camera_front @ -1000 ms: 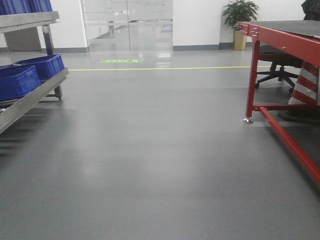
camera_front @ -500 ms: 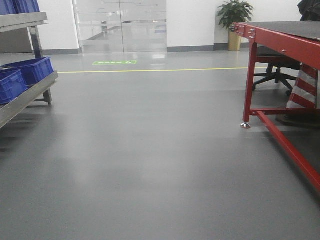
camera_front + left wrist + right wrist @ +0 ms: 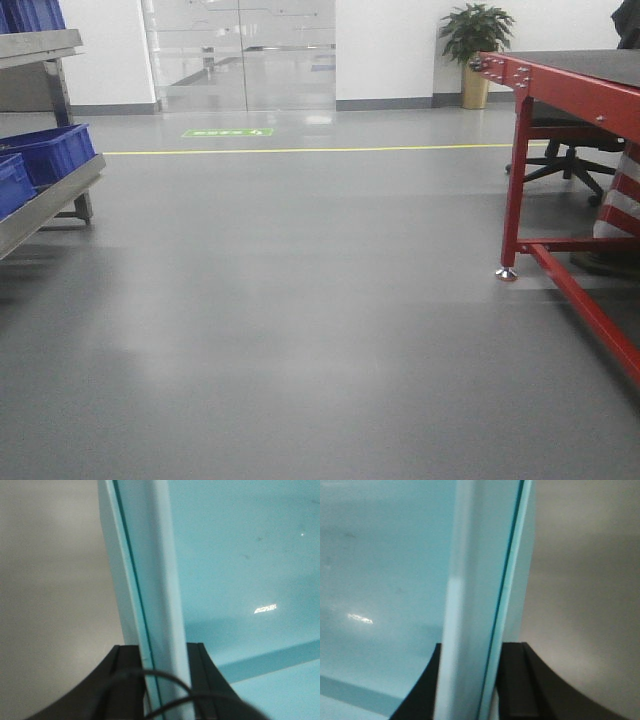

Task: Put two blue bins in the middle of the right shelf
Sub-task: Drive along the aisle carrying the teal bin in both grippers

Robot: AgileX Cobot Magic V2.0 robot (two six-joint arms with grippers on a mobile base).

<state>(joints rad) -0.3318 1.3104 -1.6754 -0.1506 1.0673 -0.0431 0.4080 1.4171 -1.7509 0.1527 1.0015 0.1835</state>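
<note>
Bin wall [image 3: 145, 570] pinched inside left claw [image 3: 160, 652], right claw [image 3: 477, 650].

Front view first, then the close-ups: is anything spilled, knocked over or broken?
Nothing stands out. The floor is clean, the blue bins sit neatly on the metal shelf at left, and the red table and potted plant stand upright. The left gripper and right gripper each clamp a pale blue bin wall.

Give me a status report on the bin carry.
Left gripper shut on blue bin wall. Right gripper likewise. Bare floor ahead, red table right, shelf left.
</note>
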